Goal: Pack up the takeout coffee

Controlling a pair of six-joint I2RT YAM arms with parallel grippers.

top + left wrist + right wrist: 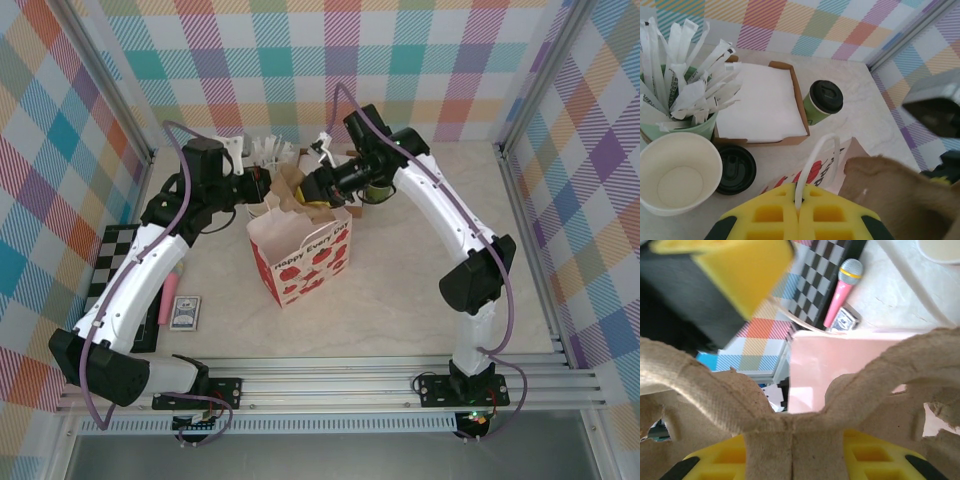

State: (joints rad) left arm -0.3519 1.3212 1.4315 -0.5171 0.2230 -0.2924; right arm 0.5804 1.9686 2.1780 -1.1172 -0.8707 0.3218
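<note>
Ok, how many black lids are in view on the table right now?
2. One caps the takeout coffee, right of the napkin tray; the other lid lies loose in front of the tray, beside the cream cup. More may hide behind the bag.

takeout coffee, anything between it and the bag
Yes: a brown pulp carrier, held by the right gripper, sits over the mouth of the bag. Nothing else visibly stands between the takeout coffee and it.

Rough pulp carrier, glossy plastic coffee lid
</note>
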